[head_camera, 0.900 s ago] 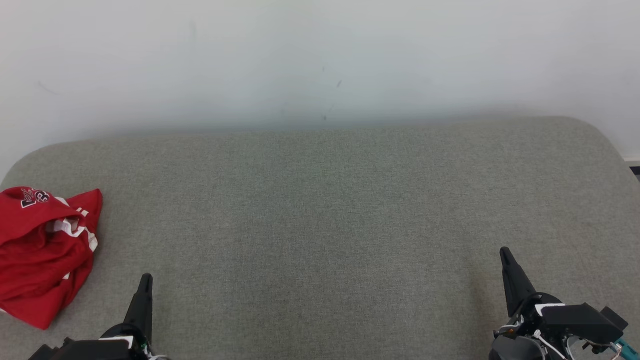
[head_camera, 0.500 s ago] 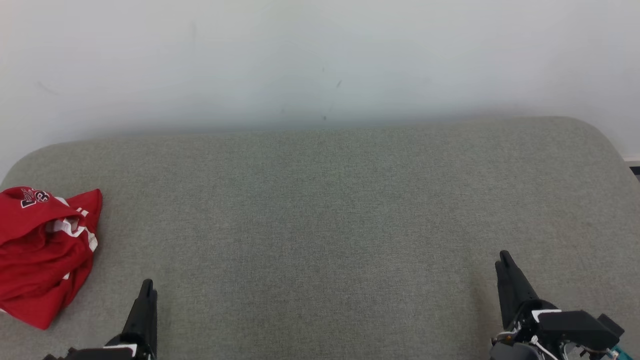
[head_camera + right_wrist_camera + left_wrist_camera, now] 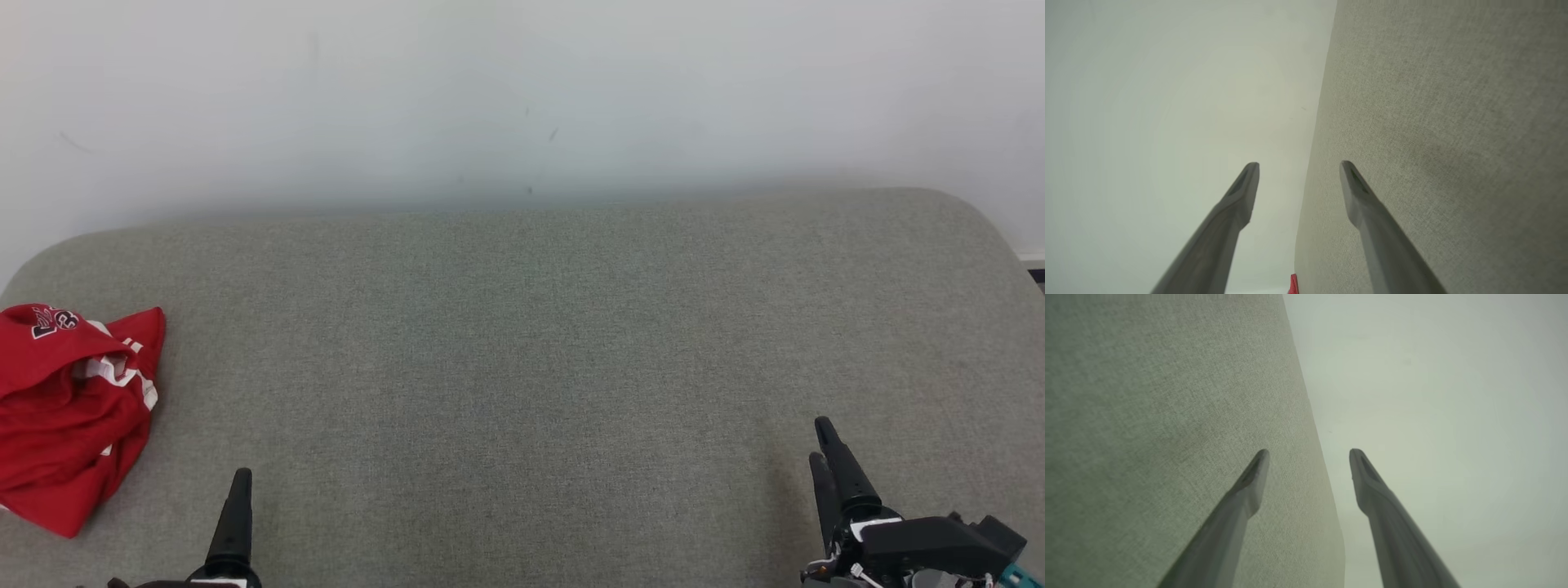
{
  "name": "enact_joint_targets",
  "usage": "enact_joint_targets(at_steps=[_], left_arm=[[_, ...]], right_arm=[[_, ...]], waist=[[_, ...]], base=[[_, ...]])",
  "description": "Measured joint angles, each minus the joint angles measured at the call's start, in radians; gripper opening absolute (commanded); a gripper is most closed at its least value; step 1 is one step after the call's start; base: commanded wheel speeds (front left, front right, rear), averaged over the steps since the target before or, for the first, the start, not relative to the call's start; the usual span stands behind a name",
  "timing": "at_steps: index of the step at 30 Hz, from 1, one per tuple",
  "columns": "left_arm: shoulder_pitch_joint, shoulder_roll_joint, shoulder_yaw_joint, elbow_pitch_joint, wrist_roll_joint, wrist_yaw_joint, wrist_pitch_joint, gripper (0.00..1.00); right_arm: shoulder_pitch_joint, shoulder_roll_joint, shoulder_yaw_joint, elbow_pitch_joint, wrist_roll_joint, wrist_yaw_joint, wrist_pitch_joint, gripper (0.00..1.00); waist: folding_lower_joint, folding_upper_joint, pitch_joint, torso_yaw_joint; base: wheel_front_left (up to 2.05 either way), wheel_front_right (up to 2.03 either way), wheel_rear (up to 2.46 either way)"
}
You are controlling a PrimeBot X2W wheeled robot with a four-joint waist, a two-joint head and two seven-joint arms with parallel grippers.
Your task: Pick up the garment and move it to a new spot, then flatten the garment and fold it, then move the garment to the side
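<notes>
Both spread wide and empty: left end effector [image 3: 1308, 452], right end effector [image 3: 1299, 164], pulled slightly back toward the near edge of the counter [image 3: 522, 343]. Red garment [image 3: 69, 416] crumpled at the left edge, untouched; pick-up judged not yet begun.

Your head camera looks forward and down across the grey padded surface [image 3: 522, 343] to the white wall [image 3: 522, 98], while both wrist cameras, rolled sideways low over it, share that surface-wall edge, the right one catching the red garment [image 3: 65, 416].

Cloth garment [image 3: 65, 425], matt woven surface [image 3: 531, 343]
</notes>
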Motion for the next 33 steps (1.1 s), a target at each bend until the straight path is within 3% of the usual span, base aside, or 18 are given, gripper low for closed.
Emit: enact_joint_targets(at_steps=[18,33], left_arm=[[0.000,0.001,-0.030,0.003,0.374,0.023,-0.076,1.00],[0.001,0.016,-0.051,0.000,0.593,0.075,-0.126,1.00]], right_arm=[[-0.005,-0.011,0.037,0.032,-0.355,0.000,-0.075,1.00],[-0.018,-0.021,0.045,0.049,-0.562,0.000,-0.125,1.00]], waist=[[0.0000,0.0000,0.006,-0.003],[0.0000,0.0000,0.012,-0.009]], base=[[0.00,0.00,0.00],[0.00,0.00,0.00]])
